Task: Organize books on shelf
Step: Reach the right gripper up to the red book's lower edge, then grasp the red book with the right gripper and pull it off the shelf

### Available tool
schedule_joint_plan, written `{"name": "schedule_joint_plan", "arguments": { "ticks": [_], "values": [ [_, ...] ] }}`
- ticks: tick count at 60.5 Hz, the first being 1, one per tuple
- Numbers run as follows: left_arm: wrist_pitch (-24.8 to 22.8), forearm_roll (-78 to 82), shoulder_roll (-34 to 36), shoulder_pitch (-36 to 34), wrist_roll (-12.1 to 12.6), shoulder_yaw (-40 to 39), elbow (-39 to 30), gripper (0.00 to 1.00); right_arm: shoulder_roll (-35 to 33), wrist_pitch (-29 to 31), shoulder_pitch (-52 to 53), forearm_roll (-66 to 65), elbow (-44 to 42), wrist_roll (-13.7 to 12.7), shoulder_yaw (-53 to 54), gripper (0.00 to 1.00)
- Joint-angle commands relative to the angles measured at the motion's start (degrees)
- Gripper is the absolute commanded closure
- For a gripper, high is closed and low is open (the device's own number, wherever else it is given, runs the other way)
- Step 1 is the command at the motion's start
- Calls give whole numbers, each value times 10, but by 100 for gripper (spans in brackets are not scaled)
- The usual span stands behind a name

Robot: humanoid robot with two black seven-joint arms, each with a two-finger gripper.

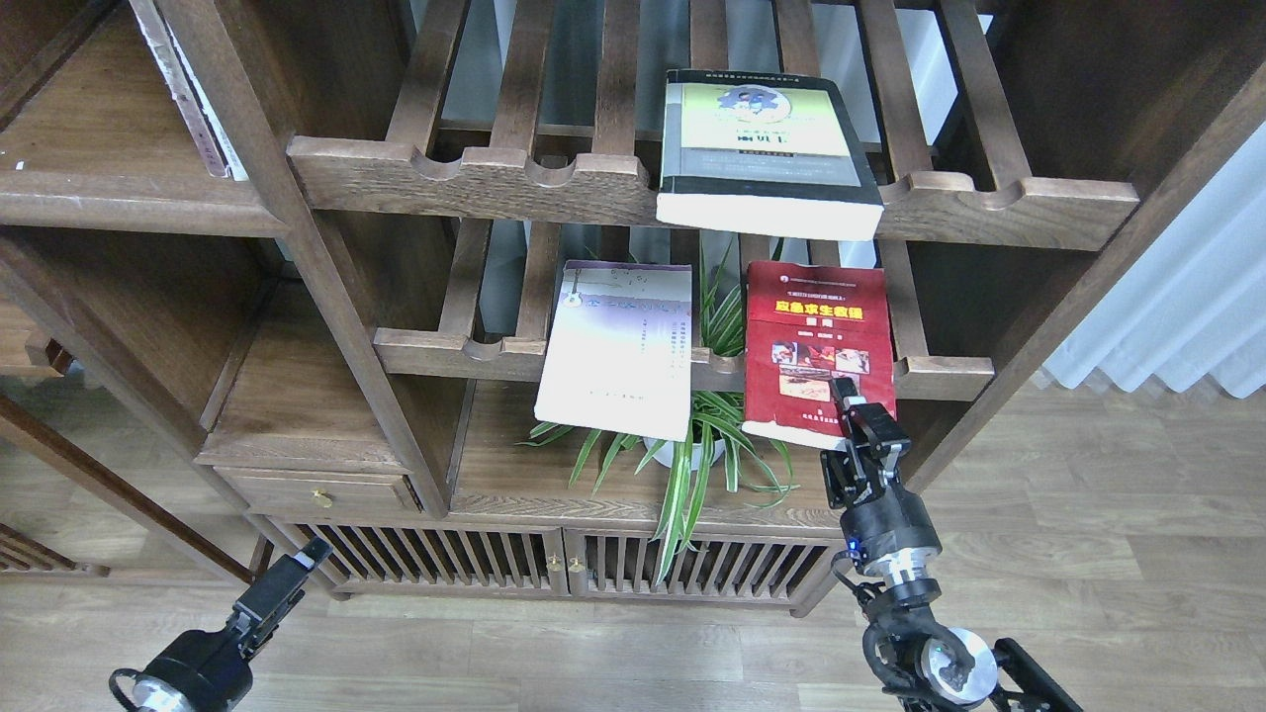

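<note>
Books are shown lying flat on two slatted wooden racks of a dark-brown cabinet. The thick grey and yellow-green book [767, 148] rests on the upper slatted rack [475, 178], its pale page edge overhanging the scalloped front rail. On the lower slatted rack [435, 351] the pale lavender-white book [618, 346] lies to the left and the red book [819, 346] to the right, both jutting out past the front rail, with a small gap between them.

Between and below these two a spider plant [707, 435] is seen in a white pot; the pot is largely hidden by leaves and by the lavender-white book's near edge. The solid shelf board [119, 188] is seen at far left, where a thin book [188, 89] leans, cut off by the top edge.

The right gripper [841, 396] is raised at the near right corner of the red book, one finger lying over the cover; whether the book is clamped cannot be told. The left gripper [297, 559] is held low at near left, in front of the cabinet's slatted doors [495, 564], touching nothing; its fingers merge into one dark shape, so their state cannot be told.
</note>
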Motion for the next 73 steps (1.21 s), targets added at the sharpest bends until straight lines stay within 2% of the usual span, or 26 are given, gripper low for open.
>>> {"name": "schedule_joint_plan", "arguments": {
  "ticks": [1, 4, 5, 7, 27, 55, 73],
  "values": [
    [0, 0, 0, 0, 0, 0, 0, 0, -1, 0, 5, 4, 2, -4, 2, 79],
    [0, 0, 0, -1, 0, 0, 0, 0, -4, 0, 6, 4, 3, -6, 1, 87],
    [0, 0, 0, -1, 0, 0, 1, 0, -4, 0, 6, 5, 3, -6, 0, 93],
    [0, 0, 0, -2, 0, 1, 1, 0, -5, 0, 6, 5, 3, -7, -2, 95],
    [0, -2, -1, 0, -2, 0, 3, 0, -20, 0, -9, 4, 20, -10, -25, 96],
    [0, -3, -8, -3, -2, 3, 33, 0, -24, 0, -158, 6, 126, -10, -14, 97],
    [0, -2, -9, 2, -1, 14, 45, 0, -46, 0, -193, 5, 131, -10, -18, 97]
  ]
}}
